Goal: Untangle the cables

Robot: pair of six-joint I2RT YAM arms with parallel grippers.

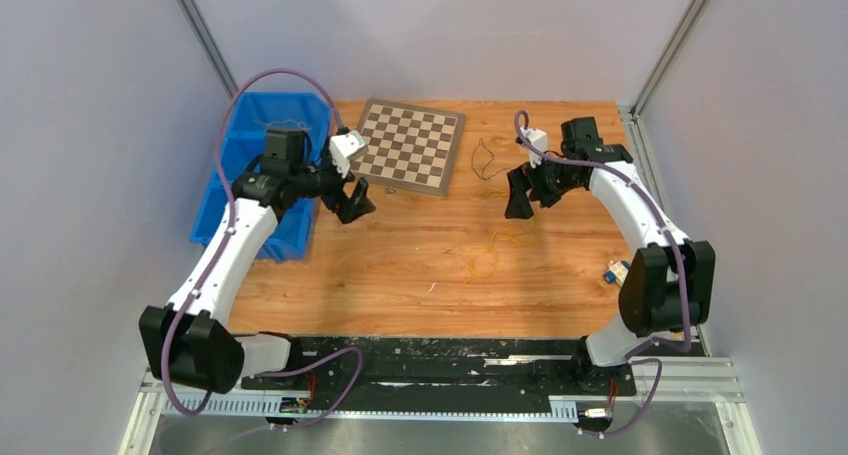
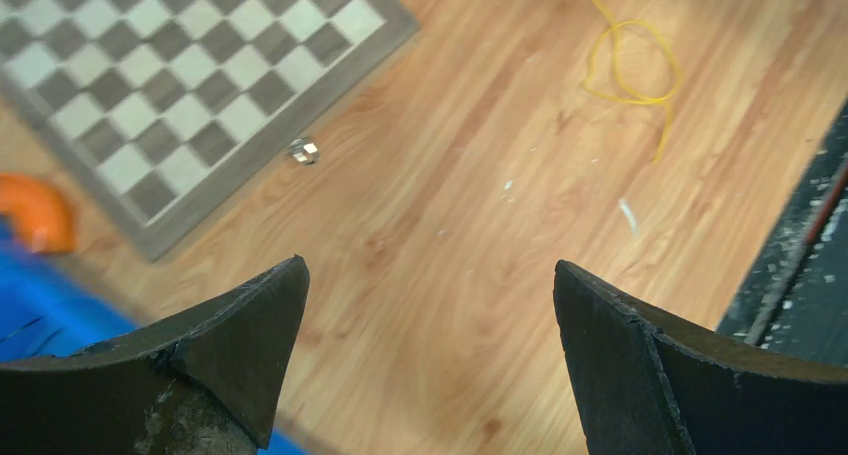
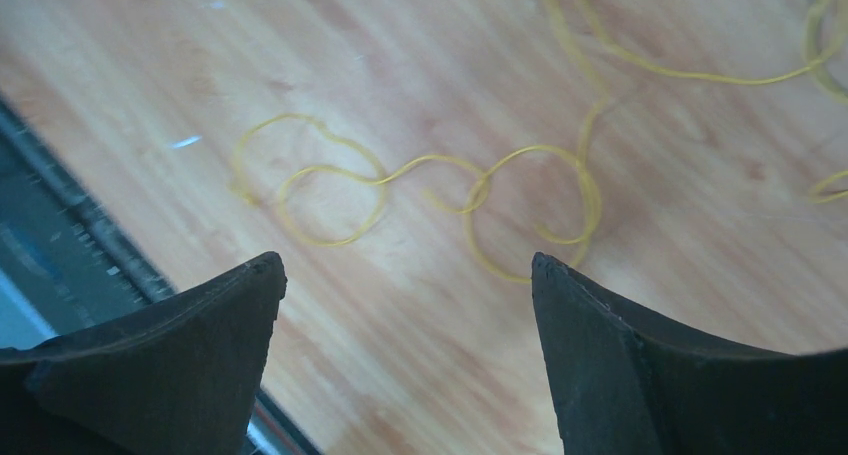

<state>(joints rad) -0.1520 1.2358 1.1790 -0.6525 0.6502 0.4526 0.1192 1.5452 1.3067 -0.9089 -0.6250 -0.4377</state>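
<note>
Top view: yellow cables (image 1: 490, 245) lie in loose loops on the table (image 1: 400, 285), at 4 o'clock of its centre. A dark cable (image 1: 483, 160) lies apart from them at 1 o'clock, just right of the chessboard (image 1: 410, 145). The right gripper (image 1: 520, 203) is at 3 o'clock, between the two, jaws apart and empty, with yellow loops flat beneath it. The left gripper (image 1: 355, 203) is at 9 o'clock, near the bin (image 1: 240, 155), jaws wide apart, holding nothing.
</note>
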